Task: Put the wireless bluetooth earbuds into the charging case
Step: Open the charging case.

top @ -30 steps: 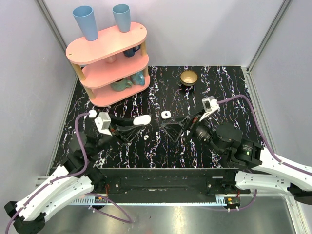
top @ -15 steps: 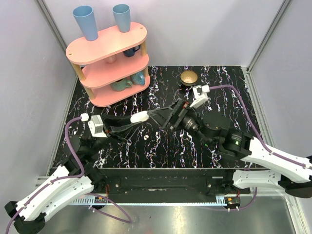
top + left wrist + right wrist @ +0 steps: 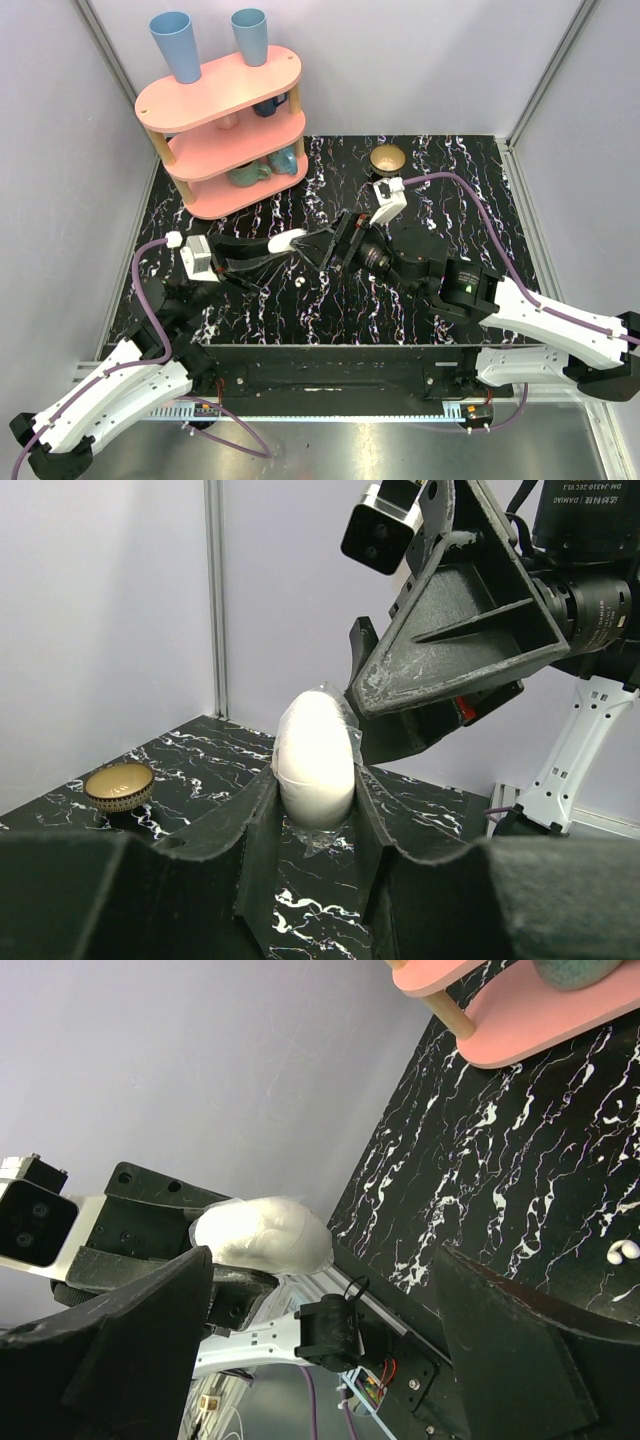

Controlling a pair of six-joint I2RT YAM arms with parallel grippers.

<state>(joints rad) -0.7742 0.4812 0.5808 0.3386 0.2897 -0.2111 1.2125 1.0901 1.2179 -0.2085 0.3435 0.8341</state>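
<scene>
I'm clamping the shut-looking charging case (image 3: 314,750) in my left gripper (image 3: 315,792), right gripper (image 3: 320,1260) gaping wide; one earbud (image 3: 300,283) is lying mid-frame, uninserted.

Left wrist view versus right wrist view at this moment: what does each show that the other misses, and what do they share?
Only the left wrist view shows the gold bowl. Only the right wrist view shows one earbud lying on the table, and the pink shelf. Both show the charging case clamped in the left gripper, and the open right gripper.
</scene>
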